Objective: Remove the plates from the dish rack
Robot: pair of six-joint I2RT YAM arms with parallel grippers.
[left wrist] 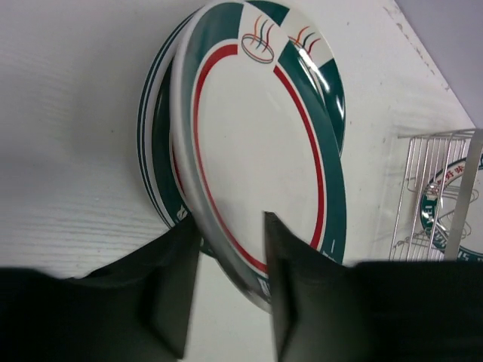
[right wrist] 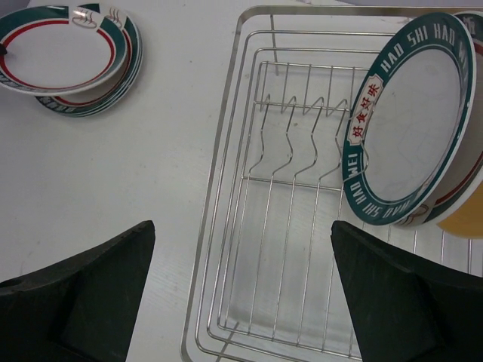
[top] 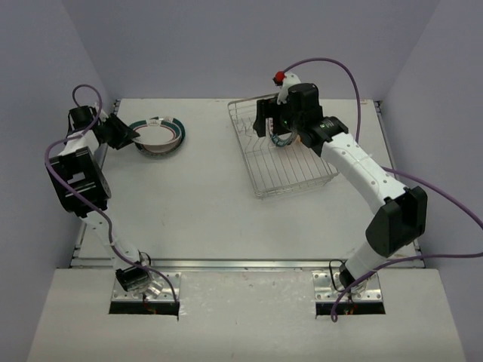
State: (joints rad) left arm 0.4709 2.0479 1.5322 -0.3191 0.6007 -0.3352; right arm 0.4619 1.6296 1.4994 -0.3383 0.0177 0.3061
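The right jaws hang wide apart and empty over the rack [right wrist: 226, 151]. The plates [right wrist: 411, 113] in it stand on edge at one end, to the right of these jaws, faces turned toward them. I judge the right arm [top: 355, 162] much nearer. Well left of the rack, the left jaws stand slightly apart astride the rim of the stack [left wrist: 256, 136] on the table [right wrist: 113, 166].

a white table [top: 211, 211] filled the middle of the view, its top matt and faintly grained, evenly lit from above with only soft shadows. plain lilac walls closed it in on three sides: a back wall [top: 241, 45], a left wall [top: 34, 90] and a right wall [top: 445, 83], both slanting in towards the far corners. a metal strip [top: 249, 264] ran along the near edge, and below it lay a pale speckled board [top: 249, 324]
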